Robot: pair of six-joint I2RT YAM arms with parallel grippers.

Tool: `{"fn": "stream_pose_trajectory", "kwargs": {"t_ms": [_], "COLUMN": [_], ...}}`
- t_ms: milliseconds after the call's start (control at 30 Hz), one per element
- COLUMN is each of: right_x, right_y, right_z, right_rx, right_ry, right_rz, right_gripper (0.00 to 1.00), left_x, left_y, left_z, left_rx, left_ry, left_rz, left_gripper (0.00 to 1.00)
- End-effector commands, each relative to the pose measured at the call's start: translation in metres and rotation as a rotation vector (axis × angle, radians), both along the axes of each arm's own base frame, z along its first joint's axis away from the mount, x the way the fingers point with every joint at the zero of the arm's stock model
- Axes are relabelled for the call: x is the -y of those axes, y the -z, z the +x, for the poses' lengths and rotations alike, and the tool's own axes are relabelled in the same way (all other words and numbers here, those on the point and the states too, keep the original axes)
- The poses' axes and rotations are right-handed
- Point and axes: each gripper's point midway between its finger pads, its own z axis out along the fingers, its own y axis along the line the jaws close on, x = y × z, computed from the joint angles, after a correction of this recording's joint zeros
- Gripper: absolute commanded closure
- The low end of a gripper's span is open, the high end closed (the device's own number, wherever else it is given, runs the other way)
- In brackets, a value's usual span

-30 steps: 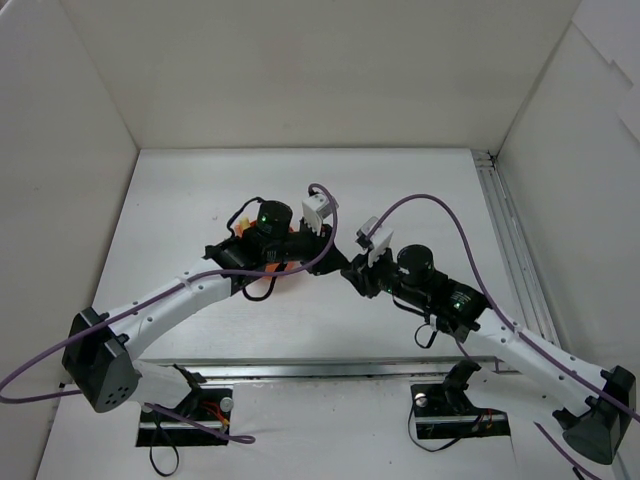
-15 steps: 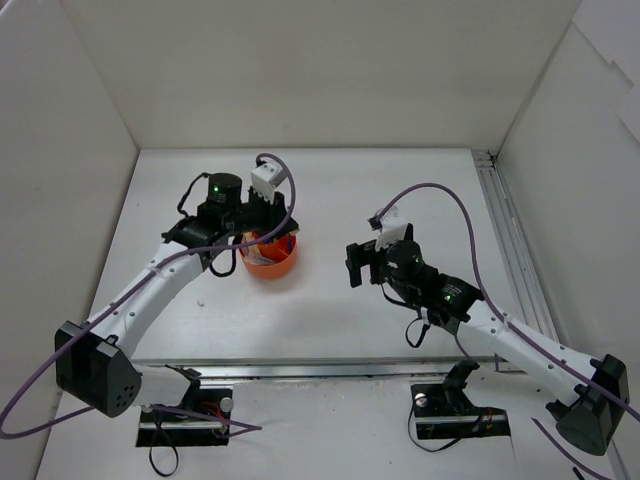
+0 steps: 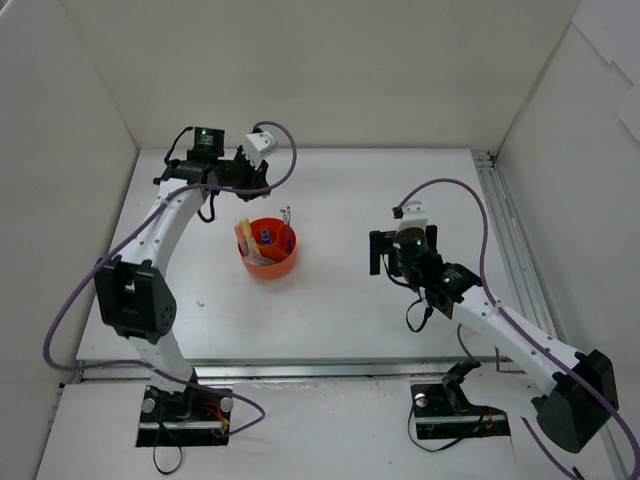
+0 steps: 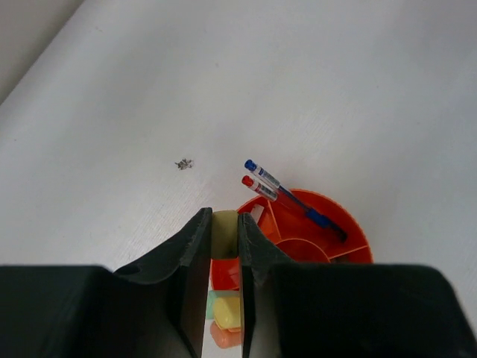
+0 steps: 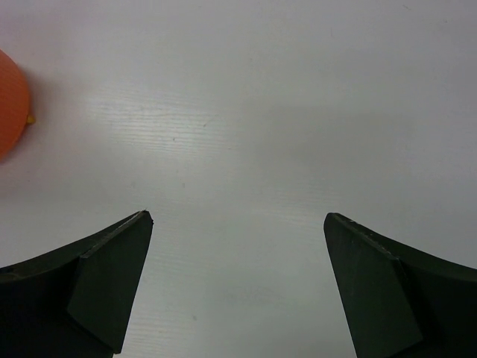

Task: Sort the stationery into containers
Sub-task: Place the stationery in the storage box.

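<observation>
bowl [image 3: 281,270] holds pens [image 4: 288,195] | left gripper [image 4: 224,218] narrow, holding a small yellow thing | right gripper [image 5: 237,222] spread

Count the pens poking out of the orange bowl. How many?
2. A blue-capped pen and a red-capped pen lean side by side over the rim of the bowl. More may hide inside.

table [image 3: 350,320]: white, matte | walls [image 3: 330,70]: plain white, three sides | light: even

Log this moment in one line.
left hand nearly shut, far side of bowl | right hand open, empty, over table | pens in bowl
</observation>
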Motion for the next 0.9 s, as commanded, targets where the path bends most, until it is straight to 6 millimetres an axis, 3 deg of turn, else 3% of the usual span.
{"fn": "stream_pose_trajectory", "kwargs": {"t_ms": [0, 33, 167, 633, 867], "right_x": [0.002, 0.004, 0.005, 0.013, 0.019], "right_y": [-0.007, -0.008, -0.008, 0.004, 0.004], "right_z": [0.012, 0.014, 0.019, 0.026, 0.026], "right_rx": [0.008, 0.007, -0.004, -0.041, -0.039], "right_ry": [0.033, 0.037, 0.031, 0.048, 0.057], "right_rz": [0.042, 0.044, 0.044, 0.023, 0.017], "right_gripper": [0.02, 0.02, 0.02, 0.02, 0.02], "left_x": [0.007, 0.009, 0.006, 0.018, 0.014], "left_y": [0.002, 0.005, 0.024, 0.073, 0.085], "left_z": [-0.002, 0.01, 0.023, 0.027, 0.032], "left_rx": [-0.001, -0.006, -0.056, -0.184, -0.207], "left_ry": [0.145, 0.149, 0.143, 0.193, 0.165], "left_rz": [0.058, 0.064, 0.081, 0.037, 0.066], "left_gripper": [1.0, 1.0, 1.0, 1.0, 1.0]}}
